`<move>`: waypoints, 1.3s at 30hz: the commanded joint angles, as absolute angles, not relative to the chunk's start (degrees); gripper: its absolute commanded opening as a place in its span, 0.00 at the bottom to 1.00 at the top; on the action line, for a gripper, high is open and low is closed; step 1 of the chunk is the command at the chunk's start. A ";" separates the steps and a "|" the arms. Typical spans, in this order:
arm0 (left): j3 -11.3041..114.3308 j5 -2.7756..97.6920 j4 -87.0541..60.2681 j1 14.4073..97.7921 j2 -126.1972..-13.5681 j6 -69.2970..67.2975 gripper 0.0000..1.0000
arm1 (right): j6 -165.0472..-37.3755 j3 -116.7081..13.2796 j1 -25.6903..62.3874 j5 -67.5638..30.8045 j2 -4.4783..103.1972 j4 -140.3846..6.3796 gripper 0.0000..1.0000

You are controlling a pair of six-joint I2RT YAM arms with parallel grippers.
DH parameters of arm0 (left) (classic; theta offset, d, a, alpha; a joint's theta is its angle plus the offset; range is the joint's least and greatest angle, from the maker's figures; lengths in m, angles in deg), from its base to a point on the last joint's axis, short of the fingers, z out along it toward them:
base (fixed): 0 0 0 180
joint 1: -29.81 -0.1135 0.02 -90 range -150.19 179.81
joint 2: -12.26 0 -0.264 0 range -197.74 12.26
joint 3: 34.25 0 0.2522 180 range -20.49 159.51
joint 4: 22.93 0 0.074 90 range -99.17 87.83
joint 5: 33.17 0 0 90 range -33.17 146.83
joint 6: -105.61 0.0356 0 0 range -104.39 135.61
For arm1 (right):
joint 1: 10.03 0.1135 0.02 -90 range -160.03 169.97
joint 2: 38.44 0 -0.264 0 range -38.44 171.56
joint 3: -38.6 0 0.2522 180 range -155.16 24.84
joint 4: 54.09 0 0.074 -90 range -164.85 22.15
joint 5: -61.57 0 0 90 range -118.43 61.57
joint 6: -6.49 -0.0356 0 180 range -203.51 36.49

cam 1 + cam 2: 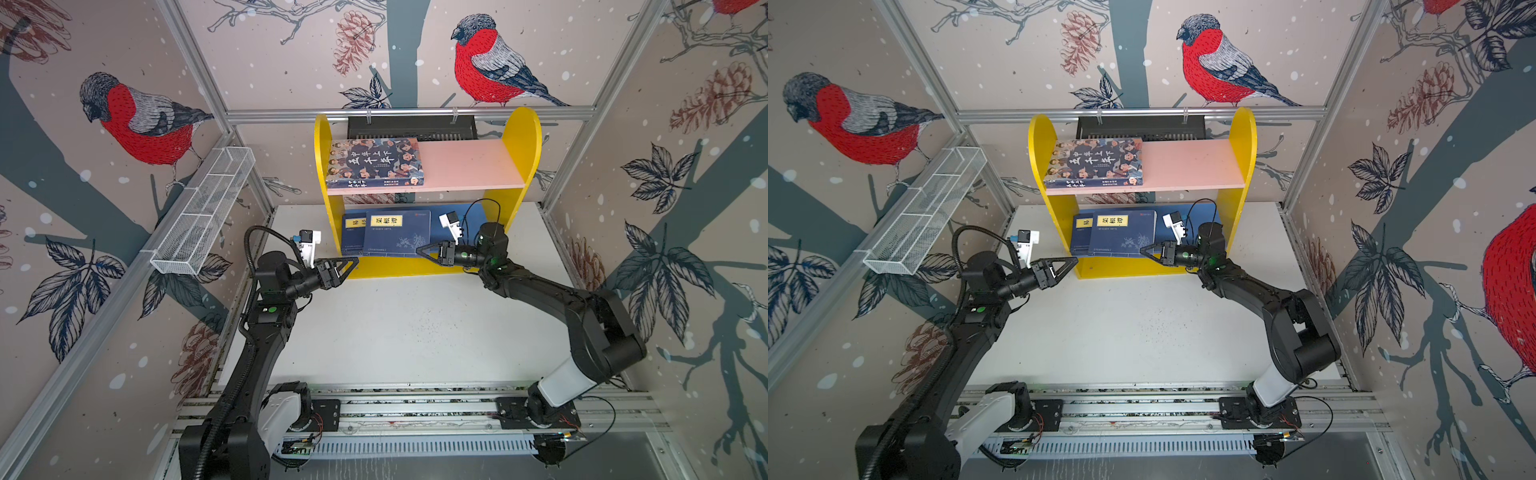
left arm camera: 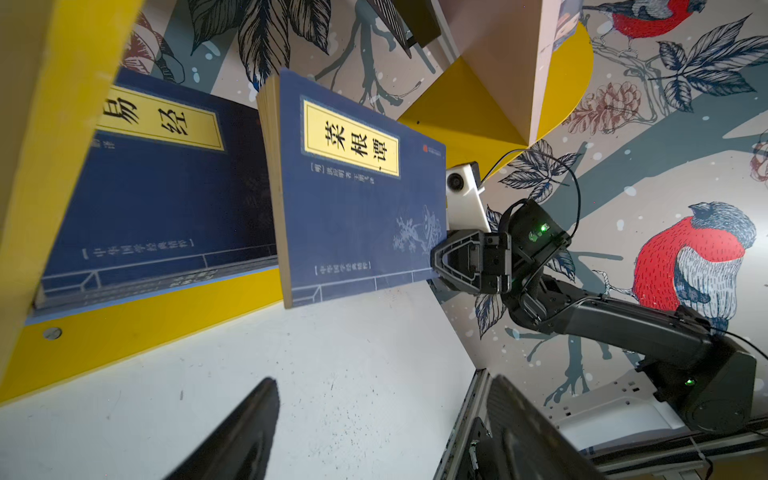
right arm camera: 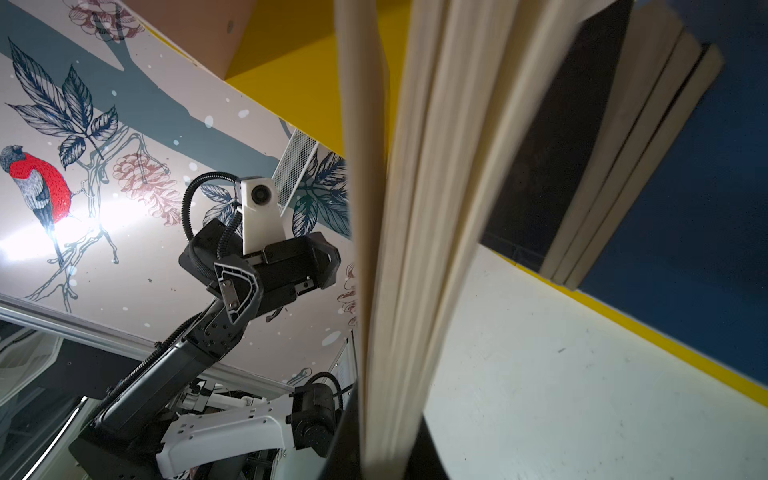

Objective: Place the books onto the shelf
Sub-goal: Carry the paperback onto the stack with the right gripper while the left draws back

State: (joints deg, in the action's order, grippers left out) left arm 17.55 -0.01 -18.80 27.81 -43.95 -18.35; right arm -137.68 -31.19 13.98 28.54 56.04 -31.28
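Note:
The shelf (image 1: 521, 137) (image 1: 1244, 141) stands at the back of the white table. A thick book with illustrated faces (image 1: 374, 162) (image 1: 1096, 162) lies on the left of its pink upper board. On the blue lower board lie navy books (image 1: 352, 232) (image 2: 158, 187). Above them, tilted up, is another navy book (image 1: 395, 235) (image 1: 1123, 232) (image 2: 357, 199), and my right gripper (image 1: 419, 250) (image 1: 1143, 250) (image 3: 386, 457) is shut on its front right corner. Its page edges (image 3: 399, 249) run between the jaws. My left gripper (image 1: 353, 264) (image 1: 1074, 261) (image 2: 382, 382) is open and empty, at the shelf's front left corner.
A white wire basket (image 1: 203, 212) hangs on the left wall. A black vented tray (image 1: 411, 126) sits behind the shelf. The white tabletop (image 1: 415, 324) stretches between the arms, and a metal rail (image 1: 415, 407) with both arm bases runs along the front.

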 commanded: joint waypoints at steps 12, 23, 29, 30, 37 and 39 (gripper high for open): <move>17.56 -1.53 -18.09 27.71 -42.97 -16.09 0.78 | -141.34 -46.01 16.30 26.08 70.03 -33.78 0.01; 16.99 -1.44 -18.49 27.78 -42.96 -16.21 0.78 | -139.64 -50.03 17.98 25.70 72.59 -38.67 0.01; 16.69 -1.22 -18.42 27.72 -42.85 -15.76 0.78 | -138.23 -51.92 18.53 26.75 73.53 -41.91 0.04; 16.65 -1.18 -18.34 27.74 -42.81 -15.65 0.78 | -137.56 -52.24 18.54 26.64 73.58 -43.04 0.05; 16.45 -1.18 -18.32 27.73 -42.72 -15.33 0.78 | -135.69 -52.57 18.19 25.71 73.05 -45.99 0.15; 16.35 -1.18 -18.31 27.71 -42.67 -15.26 0.78 | -134.43 -53.22 18.20 25.00 72.96 -47.92 0.29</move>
